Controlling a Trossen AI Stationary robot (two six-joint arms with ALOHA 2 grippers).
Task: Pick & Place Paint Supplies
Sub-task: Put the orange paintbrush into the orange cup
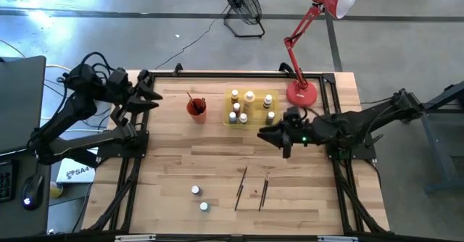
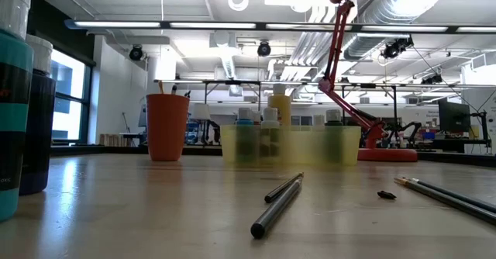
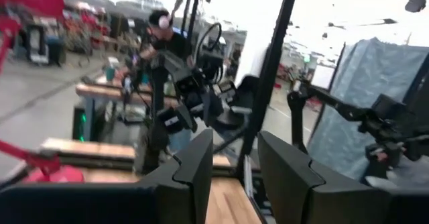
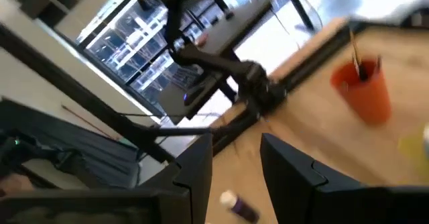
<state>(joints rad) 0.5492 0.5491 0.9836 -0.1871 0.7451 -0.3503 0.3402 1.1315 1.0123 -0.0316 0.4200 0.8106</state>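
Right tool (image 1: 267, 135) hovers just beside the yellow tray (image 1: 229, 120), fingers slightly apart, holding nothing. 2 bottles (image 1: 196, 190) and 4 brushes (image 1: 241, 188) lie on the counter (image 1: 174, 155) well below it. Risk: the reach clips the tray or the red cup (image 1: 196, 108). Left tool (image 1: 148, 101) waits off-edge, narrow gap, empty.

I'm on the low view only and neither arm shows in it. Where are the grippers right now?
Observer: The right gripper hovers close beside the yellow tray, on the side toward the loose brushes. It's open and empty.
Operator: And the left one?
Observer: The left gripper waits over the table's left edge, apart from the red cup, also open and empty.
Operator: Anything in that cup?
Observer: Yes, thin dark brush handles stick out of it.
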